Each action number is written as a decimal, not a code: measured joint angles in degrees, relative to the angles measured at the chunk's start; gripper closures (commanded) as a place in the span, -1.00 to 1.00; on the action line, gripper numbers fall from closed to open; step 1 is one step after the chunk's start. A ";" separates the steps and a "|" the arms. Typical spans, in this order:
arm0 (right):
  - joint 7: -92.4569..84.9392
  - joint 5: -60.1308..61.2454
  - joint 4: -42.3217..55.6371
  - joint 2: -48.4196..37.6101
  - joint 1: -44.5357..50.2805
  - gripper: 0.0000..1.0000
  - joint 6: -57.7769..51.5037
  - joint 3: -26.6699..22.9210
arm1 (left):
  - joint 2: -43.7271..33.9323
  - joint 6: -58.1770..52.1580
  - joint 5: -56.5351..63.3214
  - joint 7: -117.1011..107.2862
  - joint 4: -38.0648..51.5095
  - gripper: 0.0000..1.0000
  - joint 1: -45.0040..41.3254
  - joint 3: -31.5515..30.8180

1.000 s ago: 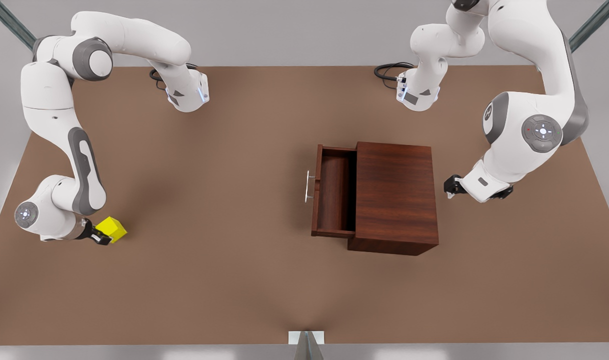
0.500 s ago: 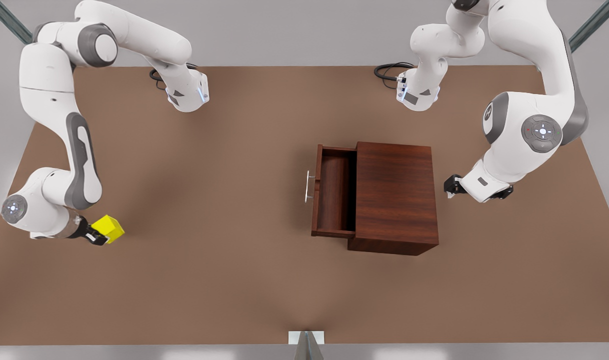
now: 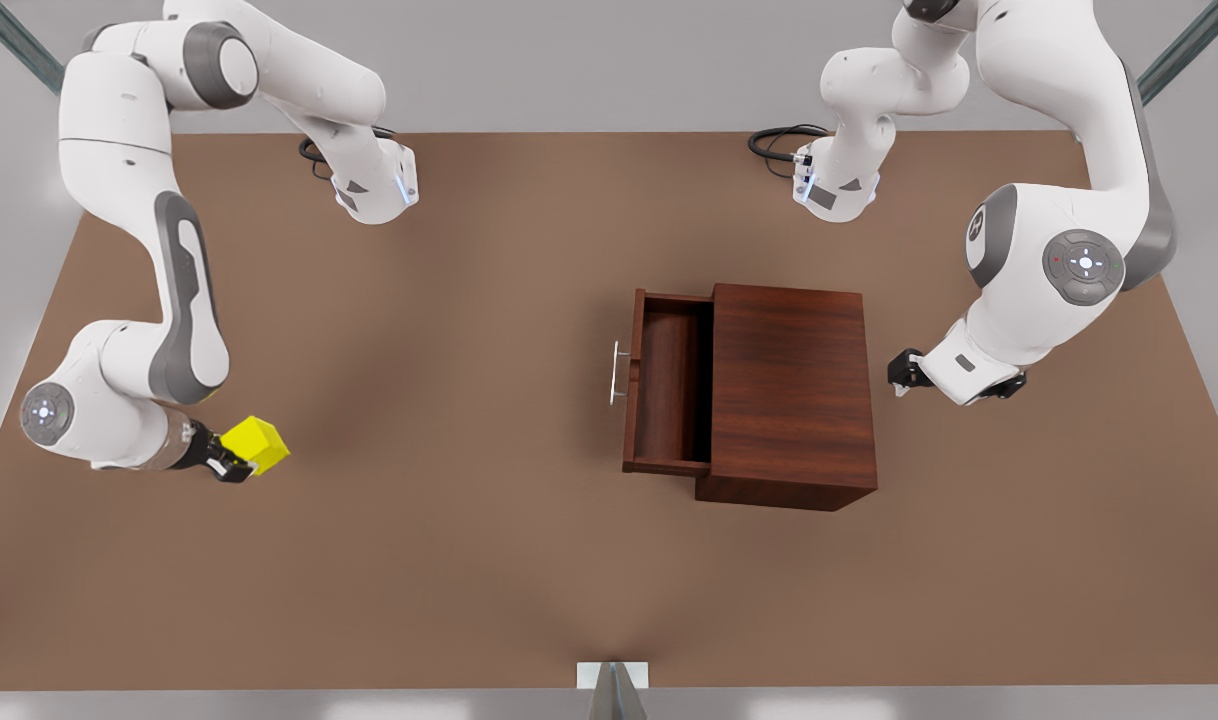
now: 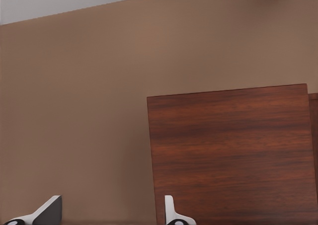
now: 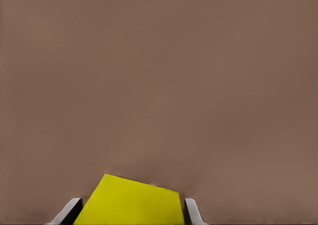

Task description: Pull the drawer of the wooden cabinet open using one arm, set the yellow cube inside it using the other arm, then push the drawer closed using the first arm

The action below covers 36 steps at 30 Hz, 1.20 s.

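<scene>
A plain brown desk (image 3: 489,560) meets grey walls. The right pincer (image 3: 231,462) grips the yellow cube (image 3: 257,445) at the front view's left. The left pincer (image 3: 899,372) waits spread apart beside the wooden cabinet (image 3: 791,390).

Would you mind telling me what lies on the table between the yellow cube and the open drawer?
Nothing: in the front view, only bare table separates the yellow cube, held in the right claw, from the drawer.

Grained reddish wooden cabinet (image 3: 789,395), silver metal handle (image 3: 617,373), matt brown table (image 3: 449,560).
</scene>
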 measured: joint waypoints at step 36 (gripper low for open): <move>55.44 15.76 23.57 3.79 40.69 -0.33 -7.24 2.05 | 0.31 -0.97 0.63 0.06 -0.15 -1.00 -0.70 0.00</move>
